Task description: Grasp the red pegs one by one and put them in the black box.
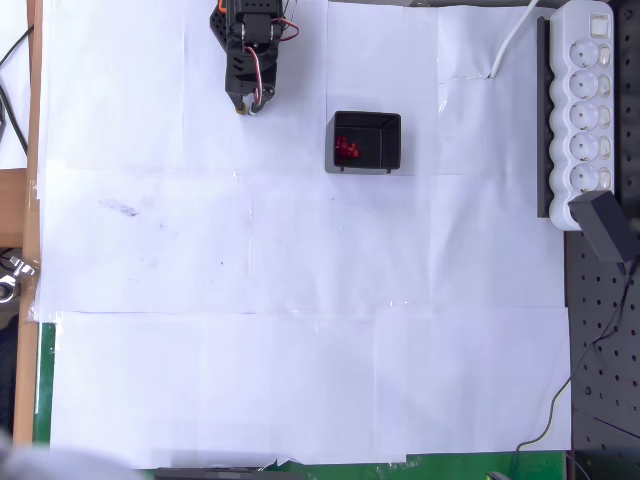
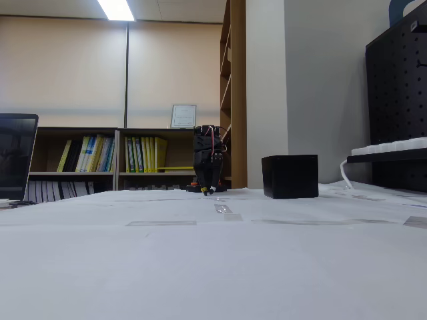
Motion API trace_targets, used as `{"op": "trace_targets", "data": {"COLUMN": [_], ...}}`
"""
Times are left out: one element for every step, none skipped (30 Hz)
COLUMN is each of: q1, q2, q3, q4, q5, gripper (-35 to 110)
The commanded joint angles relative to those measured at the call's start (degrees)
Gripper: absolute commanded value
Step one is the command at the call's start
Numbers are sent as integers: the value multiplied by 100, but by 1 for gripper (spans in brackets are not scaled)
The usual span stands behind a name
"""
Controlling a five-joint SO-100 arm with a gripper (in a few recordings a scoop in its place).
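- In the overhead view the tool (image 1: pixel 245 103) sits at the far edge of the tabletop (image 1: pixel 300 330), folded in close under the arm's body, tip pointing toward the near side.
- The black box (image 1: pixel 366 141) lies to the right of the tool and slightly nearer in the overhead view, apart from it with bare white paper between; that rightward offset is the relation any coming move turns on.
- The red pegs (image 1: pixel 347 149) show as a small dark-red cluster inside the box, bunched toward its left wall; their count cannot be told at this size.
- I see no red dot anywhere on the paper outside the box, so by my judgement the pegs that can be seen are already delivered and little or nothing is left to fetch.
- In the fixed view the tool (image 2: pixel 209 192) hangs low, its tip just above or touching the tabletop (image 2: pixel 213 267); the box (image 2: pixel 289 176) stands to its right as a plain black block, contents hidden by its wall.
- The tool's fingers look drawn together, but they are too small and dark in both views to be sure; I cannot tell whether it is released or clenched, and nothing red shows at its tip.
- A white power strip (image 1: pixel 585 110) with a black adapter (image 1: pixel 607 226) lies along the right edge, well apart from the box.
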Motion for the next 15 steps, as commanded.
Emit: {"op": "trace_targets", "data": {"q1": [-26, -26, -26, -26, -44, -44, -44, -44, -44, -44, -44, -44, -44, -44, -44], "q2": [-35, -35, -35, -35, -35, -35, -35, -35, -35, -35, -35, -35, -35, -35, -35], "q3": [-44, -44, -44, -44, -44, -44, -44, -44, -44, -44, -44, -44, -44, -44, -44], "q4": [88, 88, 88, 88, 105, 105, 105, 105, 105, 105, 105, 105, 105, 105, 105], "q5": [-62, -62, -62, -44, 62, 88, 88, 88, 88, 88, 88, 88, 88, 88, 88], "gripper": [0, 0, 0, 0, 0, 0, 0, 0, 0, 0, 0, 0, 0, 0, 0]}}
